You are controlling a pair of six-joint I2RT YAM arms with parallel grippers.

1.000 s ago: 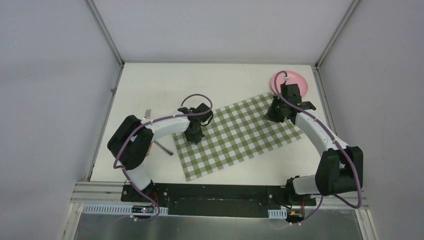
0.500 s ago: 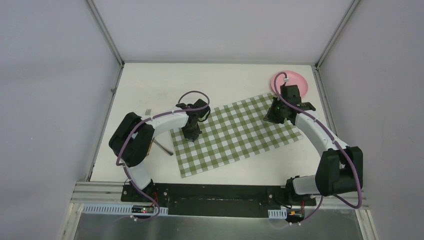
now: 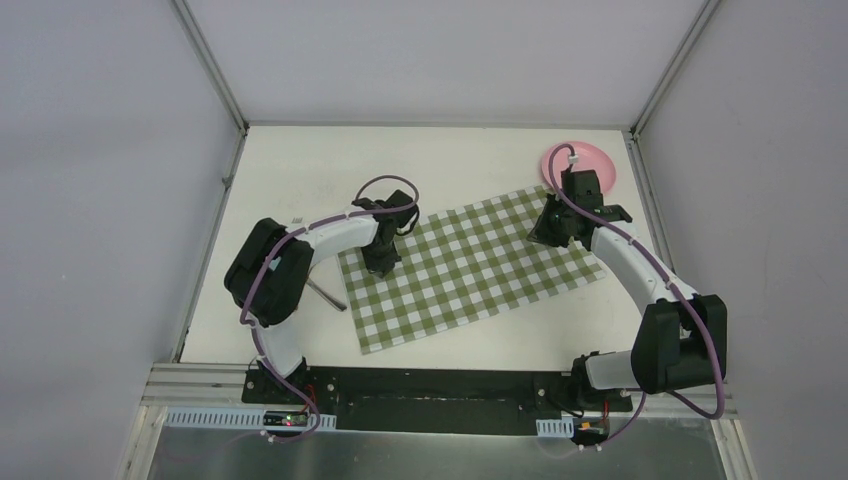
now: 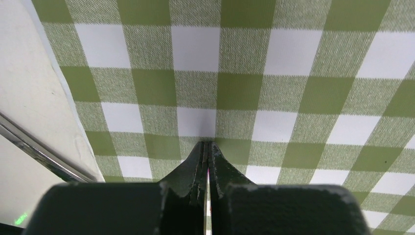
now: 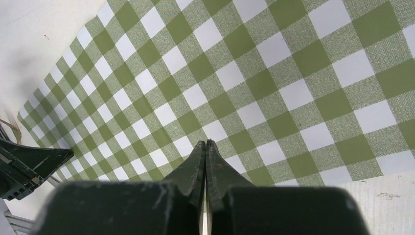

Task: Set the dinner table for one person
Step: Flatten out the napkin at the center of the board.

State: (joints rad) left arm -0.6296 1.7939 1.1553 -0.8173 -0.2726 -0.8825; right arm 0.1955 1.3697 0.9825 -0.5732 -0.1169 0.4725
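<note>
A green-and-white checked cloth (image 3: pixel 470 265) lies flat and slanted on the white dinner table (image 3: pixel 320 160). My left gripper (image 3: pixel 381 265) stands on the cloth's left part. In the left wrist view it (image 4: pixel 206 143) is shut, its tip down on the checked weave (image 4: pixel 293 98), with no fold of cloth seen between the jaws. My right gripper (image 3: pixel 552 232) hovers above the cloth's far right part. It (image 5: pixel 207 142) is also shut, tip clear of the cloth (image 5: pixel 244 73). A pink plate (image 3: pixel 590 160) sits just beyond the right gripper at the table's far right corner.
A metal utensil (image 3: pixel 325 293) lies on the table left of the cloth, partly hidden under the left arm; its handle (image 4: pixel 39 152) shows beside the cloth's edge. Aluminium rails and grey walls close the table on three sides. The left arm's gripper (image 5: pixel 29 166) shows across the cloth.
The left gripper has moved a little left and away from the bases, and the cloth's left end has shifted with it. The right gripper has hardly moved.
</note>
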